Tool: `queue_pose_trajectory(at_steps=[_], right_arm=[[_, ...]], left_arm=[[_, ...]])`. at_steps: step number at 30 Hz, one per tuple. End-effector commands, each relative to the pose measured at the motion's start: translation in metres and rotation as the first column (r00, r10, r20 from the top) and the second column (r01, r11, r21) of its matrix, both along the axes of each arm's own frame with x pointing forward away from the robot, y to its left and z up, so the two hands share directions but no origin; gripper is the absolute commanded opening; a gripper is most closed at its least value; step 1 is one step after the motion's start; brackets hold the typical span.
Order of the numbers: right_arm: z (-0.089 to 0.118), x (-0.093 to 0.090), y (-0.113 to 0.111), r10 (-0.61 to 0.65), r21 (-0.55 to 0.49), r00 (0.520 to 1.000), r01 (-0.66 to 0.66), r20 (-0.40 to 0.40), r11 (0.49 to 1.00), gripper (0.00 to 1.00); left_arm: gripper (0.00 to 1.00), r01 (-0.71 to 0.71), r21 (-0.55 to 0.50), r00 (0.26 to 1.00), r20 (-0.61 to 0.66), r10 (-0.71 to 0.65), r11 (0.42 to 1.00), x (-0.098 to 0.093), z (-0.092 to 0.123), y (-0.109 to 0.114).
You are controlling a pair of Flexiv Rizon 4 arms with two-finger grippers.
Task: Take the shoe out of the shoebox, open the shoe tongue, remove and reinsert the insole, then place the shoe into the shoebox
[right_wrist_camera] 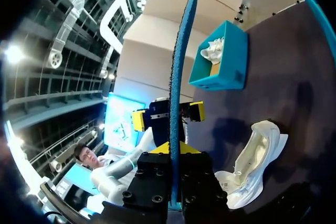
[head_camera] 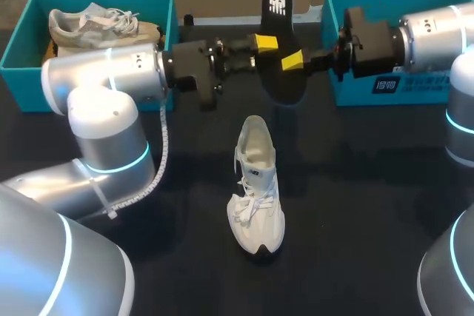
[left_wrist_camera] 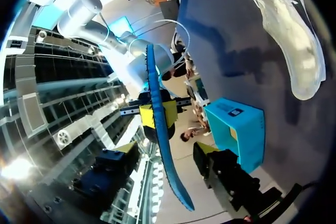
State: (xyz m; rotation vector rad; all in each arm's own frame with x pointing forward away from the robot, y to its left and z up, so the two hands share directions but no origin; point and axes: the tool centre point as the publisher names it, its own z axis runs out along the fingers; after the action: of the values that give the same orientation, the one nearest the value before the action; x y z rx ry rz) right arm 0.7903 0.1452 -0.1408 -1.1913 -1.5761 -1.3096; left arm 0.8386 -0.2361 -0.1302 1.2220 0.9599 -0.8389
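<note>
Fingers first: your right gripper [head_camera: 291,59] is clamped on the black insole [head_camera: 280,12], held up above the table [head_camera: 370,205] between the left shoebox [head_camera: 18,83] and the right shoebox [head_camera: 348,94]. Your left gripper [head_camera: 266,41] is at the same insole, but I can't tell its grip from the head view. The white shoe [head_camera: 255,186] sits on its sole below, mouth up, apart from the insole. A second shoe [head_camera: 96,24] is in the left shoebox. Left wrist: own fingers [left_wrist_camera: 220,166] stand wide, the insole passing between and touching neither. Right wrist: own gripper pinches the insole edge-on, with the left gripper's tips spread either side. Risk: it's one pinch on a floppy part, so release before the left closes and it drops. Nothing holds the shoe, so reinserting may shove it.
</note>
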Motion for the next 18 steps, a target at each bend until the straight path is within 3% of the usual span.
queue_pose_trajectory(at_steps=[1, 8, 12, 18], right_arm=[[0.001, 0.0, -0.004, -0.01, 0.002, 1.0, 0.01, 0.028, 1.0, 0.0], [0.001, 0.004, -0.01, -0.026, 0.015, 0.998, 0.026, 0.051, 1.0, 0.0], [0.005, 0.005, -0.01, -0.01, 0.057, 0.991, 0.002, 0.131, 0.998, 0.0], [0.007, 0.007, -0.008, 0.008, 0.083, 0.991, -0.019, 0.133, 0.996, 0.0]], left_arm=[[1.0, -0.036, 0.017, 0.999, -0.041, 0.037, 0.999, -0.003, -0.005, 0.021], [1.0, -0.099, 0.039, 0.991, -0.092, 0.102, 0.994, 0.003, -0.017, 0.048], [1.0, -0.126, 0.053, 0.984, -0.12, 0.132, 0.991, 0.005, -0.02, 0.059], [1.0, -0.134, 0.086, 0.98, -0.138, 0.145, 0.987, 0.007, -0.023, 0.066]])
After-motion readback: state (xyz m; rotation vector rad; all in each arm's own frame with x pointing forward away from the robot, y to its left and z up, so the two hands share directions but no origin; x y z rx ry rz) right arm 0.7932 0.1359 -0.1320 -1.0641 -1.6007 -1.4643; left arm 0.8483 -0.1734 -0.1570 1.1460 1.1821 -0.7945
